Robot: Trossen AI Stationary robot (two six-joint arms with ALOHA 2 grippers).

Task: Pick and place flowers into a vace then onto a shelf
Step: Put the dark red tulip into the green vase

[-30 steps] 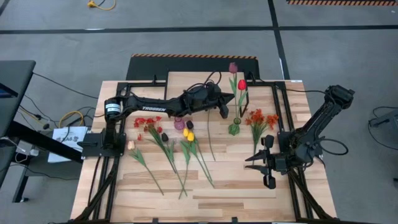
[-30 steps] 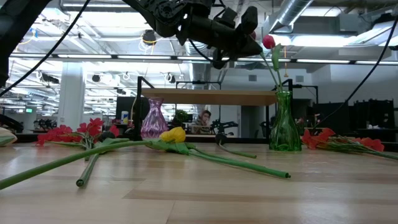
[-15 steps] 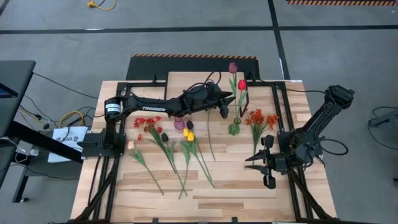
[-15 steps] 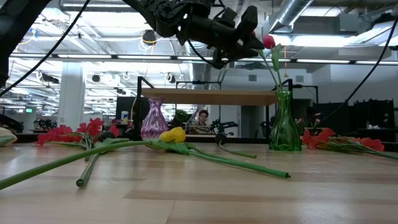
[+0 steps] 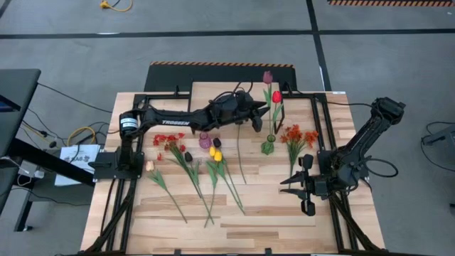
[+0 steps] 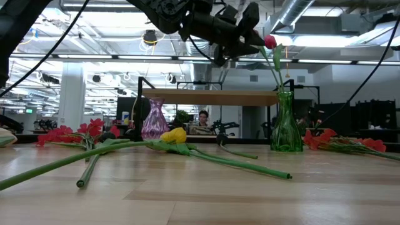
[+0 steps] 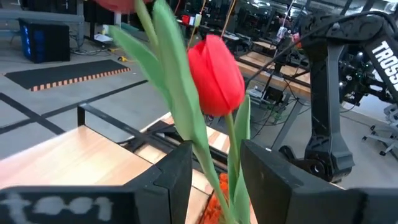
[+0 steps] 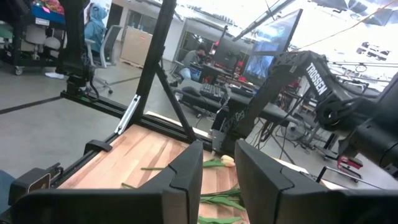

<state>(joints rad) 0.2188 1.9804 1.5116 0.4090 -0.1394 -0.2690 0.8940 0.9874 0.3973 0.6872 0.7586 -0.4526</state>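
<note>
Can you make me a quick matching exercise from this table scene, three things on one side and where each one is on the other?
Things:
1. red tulip
2. yellow tulip
3. purple vase

Places:
A. lying flat on the table
B. standing empty, left of the green vase
C. standing in the green vase, just beyond the left gripper fingers

Pairs: 1-C, 2-A, 3-B

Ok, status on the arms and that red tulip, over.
Left gripper open, fingers just short of the red tulip stem above the green glass vase. Right gripper idle at table's right. Nothing blocking.
</note>
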